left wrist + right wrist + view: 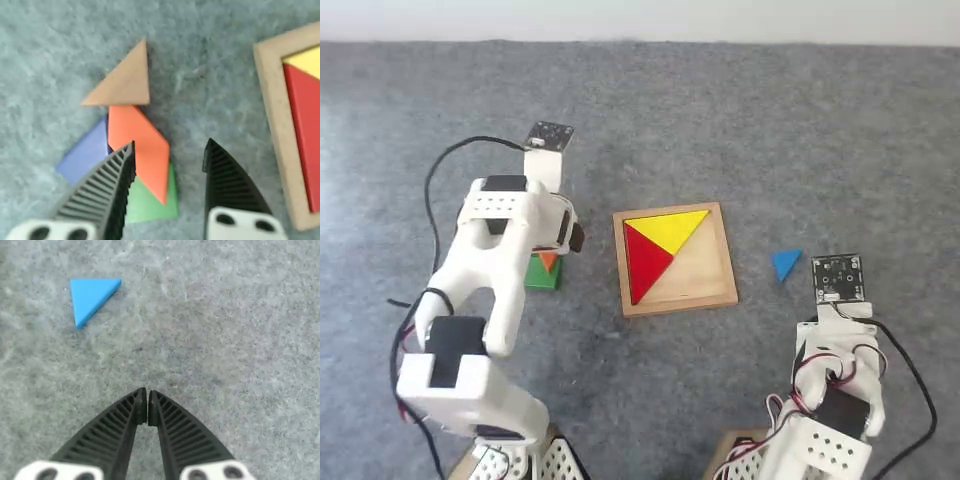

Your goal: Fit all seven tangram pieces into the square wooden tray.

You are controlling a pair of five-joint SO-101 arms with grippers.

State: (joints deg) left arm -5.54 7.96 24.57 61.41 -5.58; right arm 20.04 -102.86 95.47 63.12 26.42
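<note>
left gripper (170, 145) released, over pile beside tray (680, 300) | orange parallelogram (140, 145) half hides blue piece (85, 155) and green piece (150, 205), touches tan triangle (125, 82) | tray holds yellow triangle (668, 228), red triangle (645, 260) | right gripper (148, 397) clenched, empty; blue triangle (92, 295) apart on bench (240, 315)

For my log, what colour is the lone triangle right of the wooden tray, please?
Blue flat triangle piece, clearest in right wrist view.

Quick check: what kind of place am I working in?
Probably an indoor robot test bench: a grey felt-like mat covers the surface, the white left arm and white right arm stand at its near edge, and a square wooden tray sits between them.
</note>
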